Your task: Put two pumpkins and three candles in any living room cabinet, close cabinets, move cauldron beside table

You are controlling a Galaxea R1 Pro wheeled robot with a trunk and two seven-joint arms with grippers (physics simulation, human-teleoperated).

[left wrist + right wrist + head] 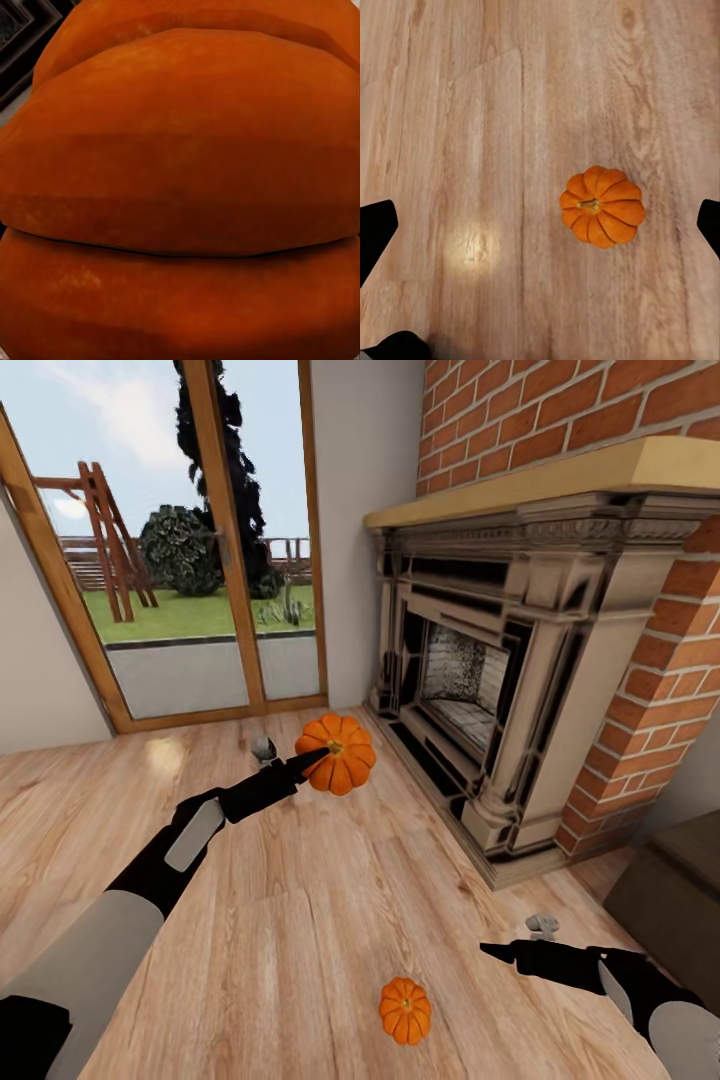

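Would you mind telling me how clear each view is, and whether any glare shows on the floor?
Head view: sharp, a pale sheen on the floor near the glass door. Left wrist view: the pumpkin sits so close that it looks soft, without outline. Right wrist view: the second pumpkin is crisp, beside a bright glare patch on the planks.

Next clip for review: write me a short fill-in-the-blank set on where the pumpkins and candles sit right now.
1. The left gripper is at a pumpkin in front of the ____.
2. The second pumpkin lies on the wooden ____.
3. Its stem points ____.
4. No ____ shows in the head view.

Missing words: fireplace; floor; up; candle
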